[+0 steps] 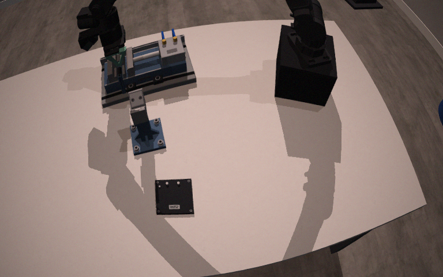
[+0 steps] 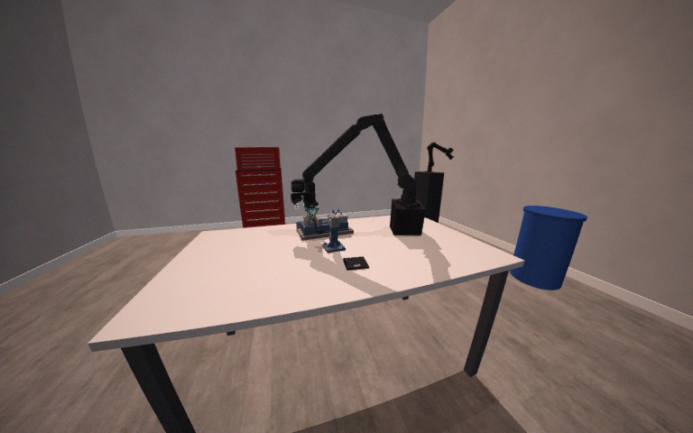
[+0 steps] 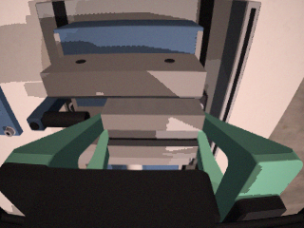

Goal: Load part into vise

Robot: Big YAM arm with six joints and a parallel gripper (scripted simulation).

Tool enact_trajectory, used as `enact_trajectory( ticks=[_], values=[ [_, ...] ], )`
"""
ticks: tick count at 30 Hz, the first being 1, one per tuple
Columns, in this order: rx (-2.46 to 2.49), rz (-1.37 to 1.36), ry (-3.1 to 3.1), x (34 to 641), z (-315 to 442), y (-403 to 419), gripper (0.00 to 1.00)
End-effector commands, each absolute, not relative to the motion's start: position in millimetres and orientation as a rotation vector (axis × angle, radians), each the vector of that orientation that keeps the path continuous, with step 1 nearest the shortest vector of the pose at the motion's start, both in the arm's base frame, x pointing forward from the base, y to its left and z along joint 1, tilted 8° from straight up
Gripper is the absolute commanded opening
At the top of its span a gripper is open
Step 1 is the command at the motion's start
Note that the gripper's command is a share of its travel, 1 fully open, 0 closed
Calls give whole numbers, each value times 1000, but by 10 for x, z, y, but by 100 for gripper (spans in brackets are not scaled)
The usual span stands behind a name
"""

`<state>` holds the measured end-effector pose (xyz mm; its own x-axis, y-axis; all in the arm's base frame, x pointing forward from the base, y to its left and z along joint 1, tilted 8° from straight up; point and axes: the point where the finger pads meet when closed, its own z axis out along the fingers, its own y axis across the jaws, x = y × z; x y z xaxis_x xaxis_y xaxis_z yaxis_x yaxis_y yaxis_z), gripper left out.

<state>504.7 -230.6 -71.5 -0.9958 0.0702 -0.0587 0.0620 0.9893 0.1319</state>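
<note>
Green fingers of the gripper (image 1: 119, 65) (image 2: 312, 215) (image 3: 153, 124) are clamped on the grey block (image 3: 153, 114), one at each end. It is between the jaws of the vise (image 1: 176, 78) (image 2: 327, 234), its long axis running across the vise, parallel to the faces of the fixed jaw (image 3: 123, 84) and the moving jaw (image 1: 130, 61) (image 3: 142, 154). One long side is just beside the fixed jaw; whether they touch cannot be told. Which way the slot faces and whether the block rests on the low bars cannot be told either. The black work stop (image 3: 66, 119) points toward one end of the block, near the finger there; contact is unclear.

Farther out, the air cylinder (image 1: 172, 53) carries a small grey plate with no readable writing. Beside the vise, the V-block stand (image 1: 140, 114) (image 2: 333, 237) rises from a blue base. Beyond it, the black infeed plate (image 1: 175, 197) (image 2: 355, 263) lies flat on the table (image 1: 235, 156) (image 2: 255, 275), two pegs near one edge and a white label near the opposite edge, its print too small to read.
</note>
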Motion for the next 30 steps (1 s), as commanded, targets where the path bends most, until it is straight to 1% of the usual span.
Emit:
enact_trajectory(
  ticks=[1, 29, 30],
  values=[
    [90, 171, 3030, 5128, -508, -2375, 0],
    [90, 171, 3030, 5128, -508, -2375, 0],
    [90, 171, 3030, 5128, -508, -2375, 74]
  ],
)
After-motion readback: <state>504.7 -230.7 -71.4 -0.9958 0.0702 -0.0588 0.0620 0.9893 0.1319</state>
